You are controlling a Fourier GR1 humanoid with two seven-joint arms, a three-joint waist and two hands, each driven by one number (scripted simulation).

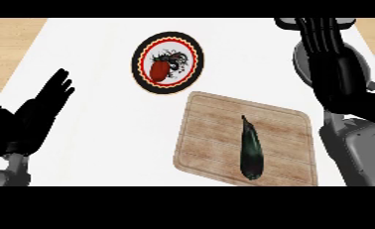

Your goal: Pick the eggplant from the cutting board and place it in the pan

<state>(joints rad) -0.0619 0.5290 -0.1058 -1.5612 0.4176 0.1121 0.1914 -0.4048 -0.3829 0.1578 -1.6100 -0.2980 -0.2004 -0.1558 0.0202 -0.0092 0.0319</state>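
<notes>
Eggplant [250,149] axis: lengthwise on cutting board [212,139], running near to far.
Nearer: right robot hand [338,69], released, up and right of it.
Left robot hand [40,109]: released, resting far left.

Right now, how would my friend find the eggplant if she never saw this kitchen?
Look for the light wooden cutting board on the white counter, below the round black-rimmed plate. On the board's right half lies the long dark eggplant, thin tip pointing up. It is the only thing on the board.
</notes>
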